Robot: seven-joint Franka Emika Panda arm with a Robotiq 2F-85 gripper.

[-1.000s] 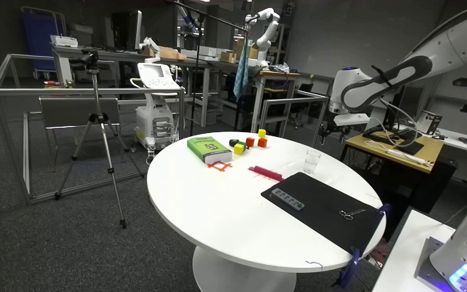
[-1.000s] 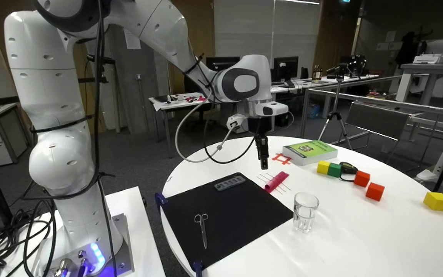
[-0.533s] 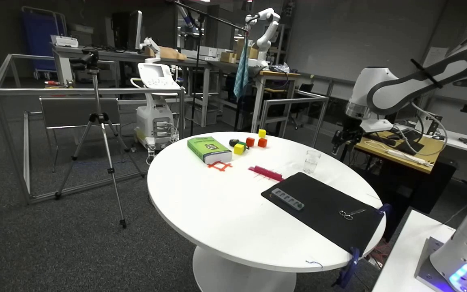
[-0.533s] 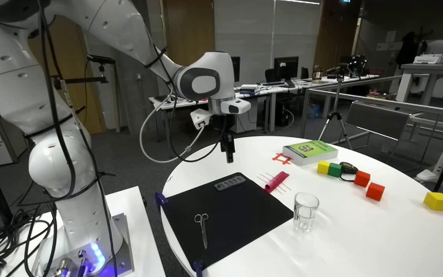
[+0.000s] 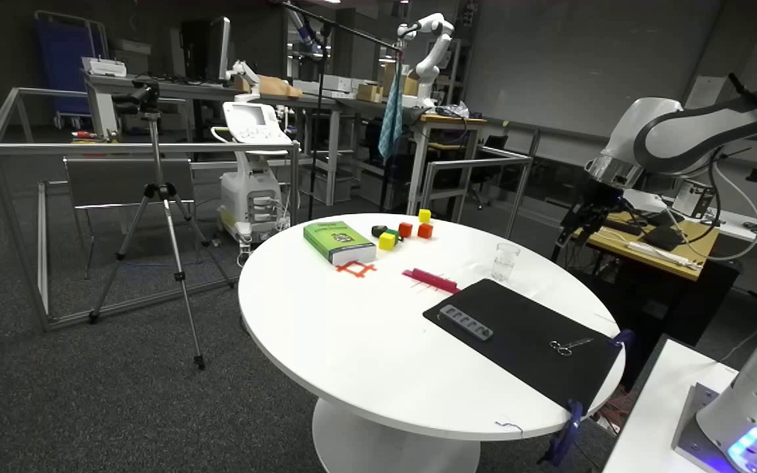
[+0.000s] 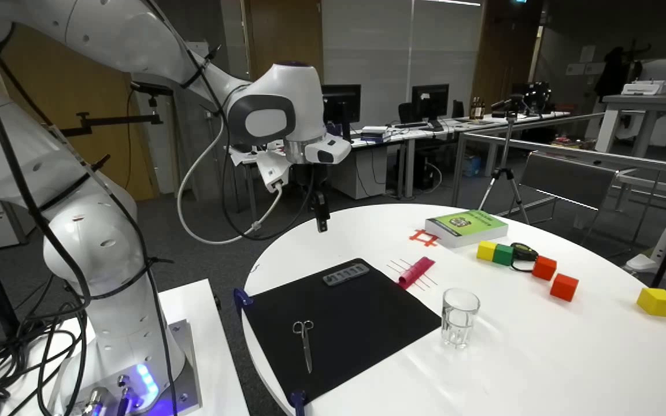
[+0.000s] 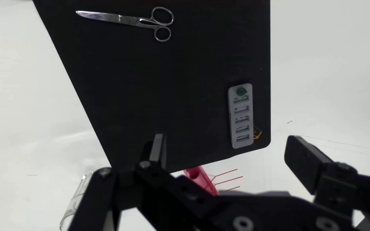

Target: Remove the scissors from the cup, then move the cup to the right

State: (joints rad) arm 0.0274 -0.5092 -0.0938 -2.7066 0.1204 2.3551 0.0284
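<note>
- Wrist view: looking down past the gripper (image 7: 226, 150), spread wide and grasping nothing, well above the black mat (image 7: 172, 80).
- Just drawn back toward the mat's side nearest the robot's base (image 6: 116, 352), as shown in both exterior views; judged a retreat, or a pause before another reach.
- On the mat, flat, near its base-side edge: the scissors (image 7: 127, 20), lying loose and unmoved meanwhile; judged past the removal step.
- Also on the mat, toward its far edge: a grey slotted strip (image 7: 241, 115).
- Off the mat, just beside its far right corner as seen from the base: the cup (image 6: 459, 318), upright, likewise unmoved, with no scissors inside. Cannot tell whether already shifted to the right; if not, likely calls for a return reach to that corner.
- Well beyond the mat: a green book (image 6: 466, 228).
</note>
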